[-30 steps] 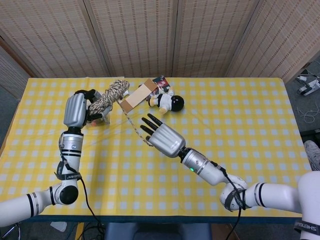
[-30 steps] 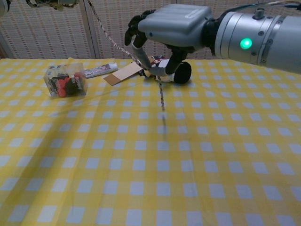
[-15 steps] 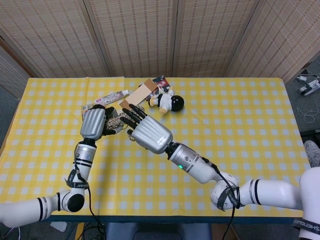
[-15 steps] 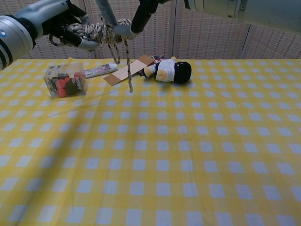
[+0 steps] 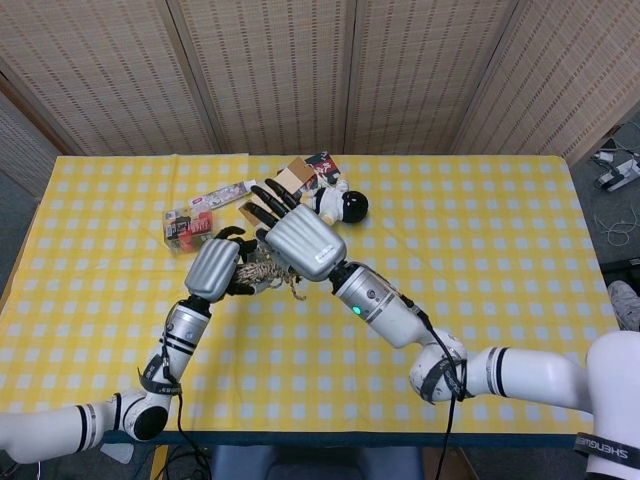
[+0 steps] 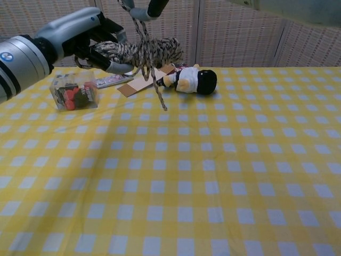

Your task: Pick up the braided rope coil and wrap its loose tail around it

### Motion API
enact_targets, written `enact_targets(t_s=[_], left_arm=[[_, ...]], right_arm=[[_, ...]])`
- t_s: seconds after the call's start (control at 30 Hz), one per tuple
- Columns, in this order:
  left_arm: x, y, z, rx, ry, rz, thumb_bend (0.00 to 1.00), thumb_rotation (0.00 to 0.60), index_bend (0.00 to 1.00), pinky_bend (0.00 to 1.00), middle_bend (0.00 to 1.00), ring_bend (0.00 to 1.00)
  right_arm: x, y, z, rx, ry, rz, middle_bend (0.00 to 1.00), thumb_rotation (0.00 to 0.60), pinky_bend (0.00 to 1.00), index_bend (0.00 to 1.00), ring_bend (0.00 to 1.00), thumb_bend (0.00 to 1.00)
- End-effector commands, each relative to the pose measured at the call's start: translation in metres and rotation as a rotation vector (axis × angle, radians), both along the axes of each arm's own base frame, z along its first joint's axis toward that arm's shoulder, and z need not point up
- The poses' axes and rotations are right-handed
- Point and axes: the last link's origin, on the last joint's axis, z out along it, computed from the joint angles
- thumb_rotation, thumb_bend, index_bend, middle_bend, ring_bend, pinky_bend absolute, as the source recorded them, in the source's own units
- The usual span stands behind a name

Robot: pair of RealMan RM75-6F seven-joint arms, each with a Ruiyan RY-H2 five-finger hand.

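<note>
My left hand (image 6: 74,34) grips one end of the braided rope coil (image 6: 144,52) and holds it level above the yellow checked table (image 6: 213,176). In the head view the left hand (image 5: 215,268) is just left of the coil (image 5: 262,272). Directly over the coil is my right hand (image 5: 297,238), with its fingers stretched toward the far left. In the chest view only its fingertips (image 6: 143,10) show at the top edge, pinching the loose tail (image 6: 154,88). The tail runs down across the coil's middle and its end dangles free below.
A clear box of red items (image 6: 74,90) stands at the far left, with a tube (image 6: 112,81) behind it. A cardboard piece (image 6: 139,84) and a black and white plush toy (image 6: 194,80) lie at the back centre. Woven screens close off the rear.
The left hand has come nearer and toward the table's middle; the right has moved up and to the left. The coil now lies level and fully visible, with the tail drawn across its middle by the right hand above.
</note>
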Motion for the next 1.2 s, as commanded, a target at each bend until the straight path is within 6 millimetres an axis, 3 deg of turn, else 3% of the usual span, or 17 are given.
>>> enact_targets(t_s=[0.03, 0.27, 0.7, 1.2], left_arm=[[0.001, -0.007, -0.001, -0.064, -0.049, -0.025, 0.25, 0.591, 0.73, 0.17, 0.7, 0.56], [0.005, -0.011, 0.005, -0.127, -0.142, -0.059, 0.25, 0.572, 0.73, 0.17, 0.7, 0.56], [0.012, -0.012, 0.024, -0.168, -0.341, -0.094, 0.25, 0.593, 0.73, 0.17, 0.7, 0.56], [0.018, 0.0, 0.047, -0.111, -0.467, -0.077, 0.25, 0.6, 0.73, 0.17, 0.7, 0.56]], right_arm=[[-0.004, -0.006, 0.001, -0.004, -0.006, -0.022, 0.17, 0.6, 0.0, 0.64, 0.0, 0.37], [-0.018, -0.017, -0.001, -0.007, -0.012, -0.065, 0.17, 0.6, 0.0, 0.64, 0.0, 0.37], [-0.044, -0.03, 0.0, 0.014, -0.072, -0.126, 0.17, 0.6, 0.0, 0.64, 0.0, 0.37], [-0.067, -0.021, -0.011, 0.075, -0.056, -0.165, 0.17, 0.6, 0.0, 0.64, 0.0, 0.37]])
